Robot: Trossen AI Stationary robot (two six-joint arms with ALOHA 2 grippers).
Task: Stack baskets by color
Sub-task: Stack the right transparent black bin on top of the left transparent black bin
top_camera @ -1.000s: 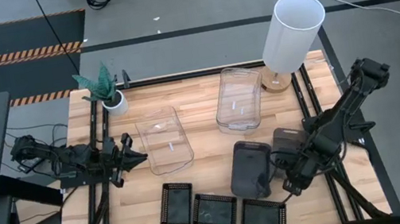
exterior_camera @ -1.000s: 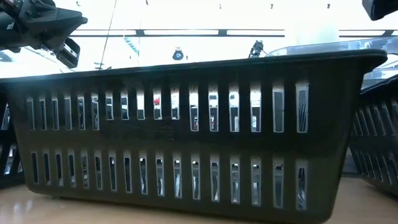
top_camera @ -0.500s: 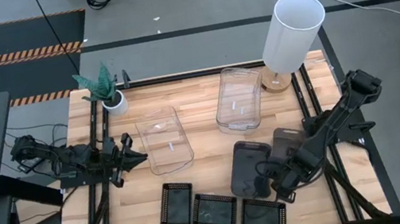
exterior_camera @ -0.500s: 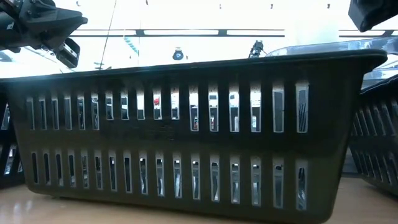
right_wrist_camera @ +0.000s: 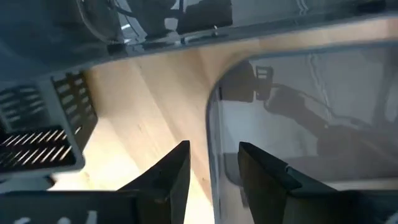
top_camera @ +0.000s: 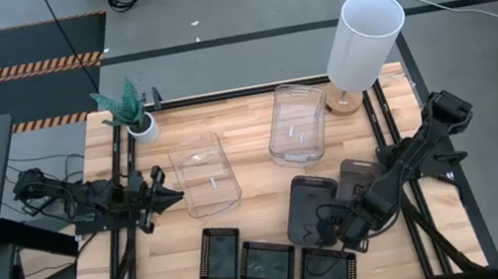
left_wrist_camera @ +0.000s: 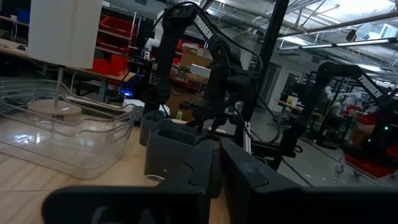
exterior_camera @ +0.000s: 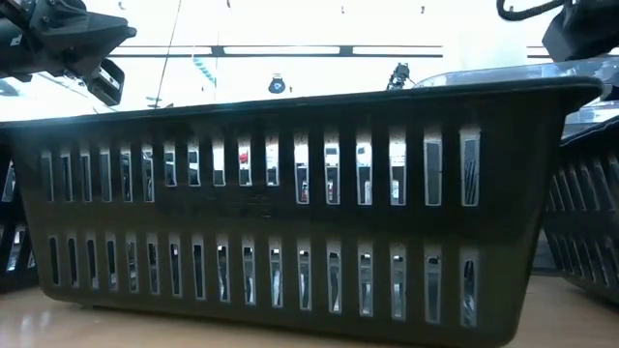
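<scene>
The right hand (top_camera: 329, 230) sits low over the near end of a smoky dark-grey plastic basket (top_camera: 310, 210) on the wooden tabletop (top_camera: 261, 213) — fingers (right_wrist_camera: 168, 171) parted astride its rim, not gripping. The left hand (top_camera: 170, 196) waits beside a clear deep plastic basket (top_camera: 205, 175); it is shut and empty.

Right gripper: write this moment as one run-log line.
right gripper: open, fingers astride smoky basket rim | left gripper: waiting beside clear basket
</scene>
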